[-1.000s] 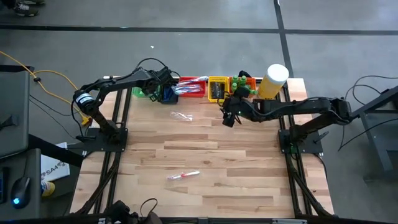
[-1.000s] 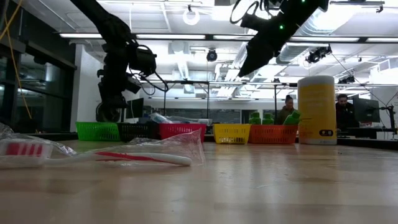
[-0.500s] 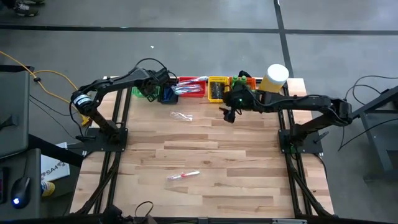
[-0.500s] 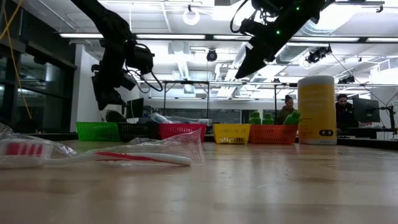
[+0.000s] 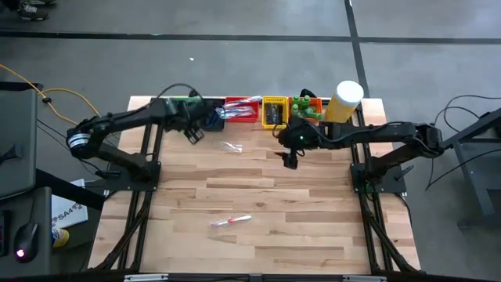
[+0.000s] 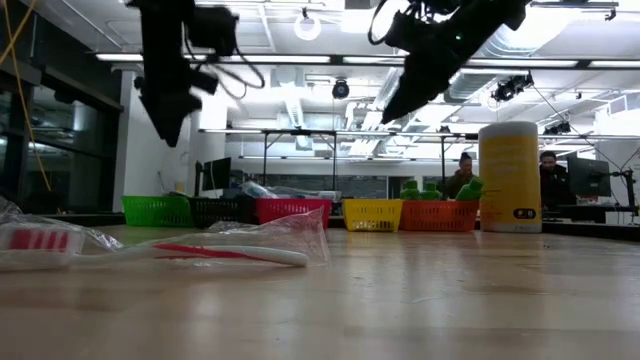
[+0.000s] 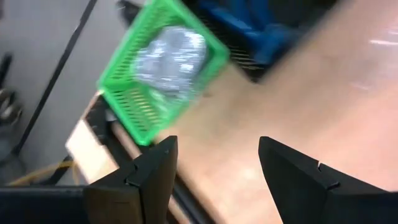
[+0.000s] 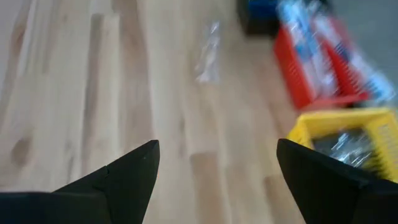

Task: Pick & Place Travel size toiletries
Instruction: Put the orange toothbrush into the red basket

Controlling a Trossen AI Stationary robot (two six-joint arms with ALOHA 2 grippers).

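Currently left gripper [image 5: 194, 135] is open and empty above the worktop [image 5: 313, 227], just off the row of bins [image 5: 243, 110]. The clear-wrapped piece [image 5: 228, 146] lies between both grippers, long axis roughly along that row; left is slightly nearer, path unobstructed. Right gripper [image 5: 290, 161] is open too; the wrapped toothbrush [image 5: 231, 222] lies well away from the bins.

A clear-wrapped pink toothbrush [image 6: 215, 251] lies on the wooden table [image 6: 420, 300] at eight o'clock. Behind stand green [image 6: 157, 210], red [image 6: 291, 211], yellow [image 6: 372, 214] and orange [image 6: 439, 215] bins, then a pale-yellow cylinder [image 6: 509, 177] at three o'clock. Both arms hang overhead.
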